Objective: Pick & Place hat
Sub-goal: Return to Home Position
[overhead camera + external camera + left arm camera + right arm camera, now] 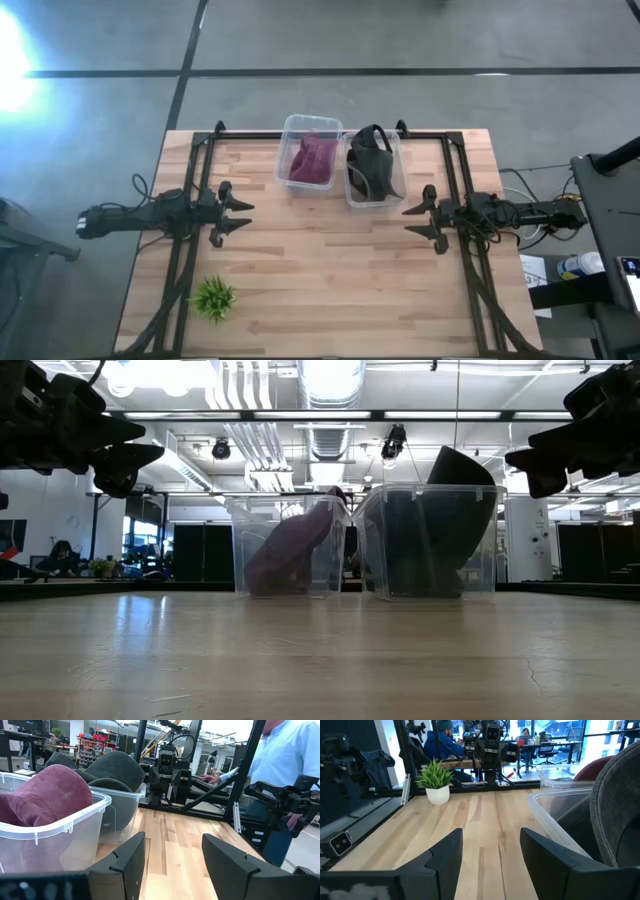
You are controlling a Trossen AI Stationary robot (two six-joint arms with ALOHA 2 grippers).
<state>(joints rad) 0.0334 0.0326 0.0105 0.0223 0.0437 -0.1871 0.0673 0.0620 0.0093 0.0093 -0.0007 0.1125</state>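
A maroon hat (312, 160) lies in the left clear bin (287, 150) near the table's far edge; it also shows in the left wrist view (47, 795) and the low view (290, 550). A dark grey hat (372, 162) sits in the right clear bin (398, 165), its top rising over the rim (450, 510), and fills the edge of the right wrist view (615, 805). My left gripper (243, 217) hovers open at the table's left, above the wood (172, 855). My right gripper (410, 221) hovers open at the table's right (490, 855).
A small potted plant (213, 297) stands near the table's near-left corner (436, 779). Black frame rails (195, 170) run along both sides of the table. Bare wood lies between the grippers (330, 250). A person in a light blue shirt (290, 755) stands beyond the table.
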